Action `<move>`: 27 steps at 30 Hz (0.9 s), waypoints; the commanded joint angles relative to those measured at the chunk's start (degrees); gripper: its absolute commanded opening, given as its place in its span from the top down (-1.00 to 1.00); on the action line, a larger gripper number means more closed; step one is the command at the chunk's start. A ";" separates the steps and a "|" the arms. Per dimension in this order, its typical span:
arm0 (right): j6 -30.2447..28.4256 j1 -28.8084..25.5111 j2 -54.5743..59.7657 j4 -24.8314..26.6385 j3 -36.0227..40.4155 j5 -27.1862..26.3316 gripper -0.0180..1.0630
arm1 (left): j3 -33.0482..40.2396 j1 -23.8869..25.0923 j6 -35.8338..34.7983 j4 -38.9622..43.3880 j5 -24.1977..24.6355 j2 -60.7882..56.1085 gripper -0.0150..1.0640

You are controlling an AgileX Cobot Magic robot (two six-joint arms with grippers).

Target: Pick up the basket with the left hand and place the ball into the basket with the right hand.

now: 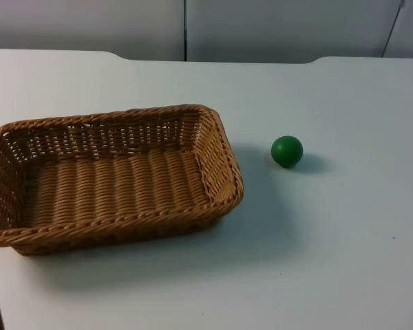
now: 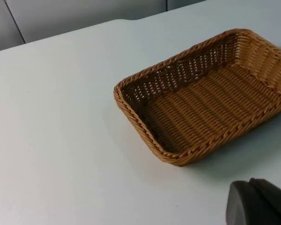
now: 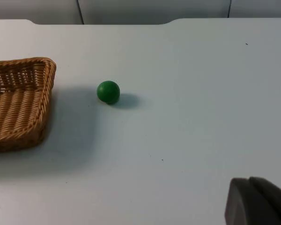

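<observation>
Top view — basket [image 1: 220,148], ball [image 1: 287,151] near, apart, on table [image 1: 344,261].

A rectangular wicker basket [image 1: 220,161], woven in light brown, sits flat and upright on the white table, open side up and with nothing inside. A small green ball [image 1: 287,151] rests on the table near the basket's right end, apart from it and not touching, casting a soft shadow.
</observation>
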 commanded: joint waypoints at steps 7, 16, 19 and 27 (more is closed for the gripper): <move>0.20 -0.42 -0.30 0.36 0.27 -0.66 0.97 | 0.05 -0.26 -0.08 -0.36 -1.48 -0.34 0.97; 0.20 -0.42 -0.30 0.36 0.27 -0.66 0.97 | -2.91 -0.26 -5.98 -7.85 -3.72 1.73 0.97; 0.20 -0.42 -0.30 0.36 0.27 -0.66 0.97 | -5.87 -0.26 -9.12 -13.37 -3.99 7.91 0.97; 0.20 -0.42 -0.30 0.36 0.27 -0.66 0.97 | -9.38 -0.26 -2.01 -30.84 -2.53 35.53 0.97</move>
